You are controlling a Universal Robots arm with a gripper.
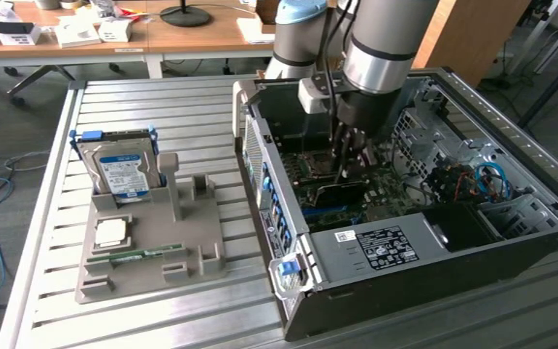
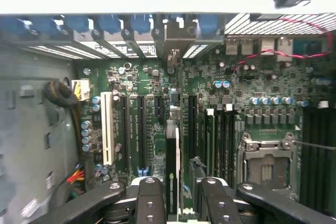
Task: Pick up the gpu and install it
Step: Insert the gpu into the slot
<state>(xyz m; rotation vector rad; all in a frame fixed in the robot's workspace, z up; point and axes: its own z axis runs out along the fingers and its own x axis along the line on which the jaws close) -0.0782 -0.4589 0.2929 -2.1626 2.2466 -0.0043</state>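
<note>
Arm plunges straight down into the open case (image 1: 511, 240), centre frame. Gripper (image 2: 178, 190) is open around the thin dark gpu (image 2: 173, 161) edge-on over the green motherboard (image 2: 152, 103).

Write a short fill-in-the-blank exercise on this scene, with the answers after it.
1. The gripper is down inside the open ____ case.
2. The gpu stands on edge between the gripper's ____.
3. The hard drive stands upright in the grey ____ on the table.

Answers: computer; fingers; holder

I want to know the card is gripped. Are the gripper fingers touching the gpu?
Not touching. The wrist view shows the gripper fingers open and clear of both faces of the gpu, edge-on over the motherboard.
</note>
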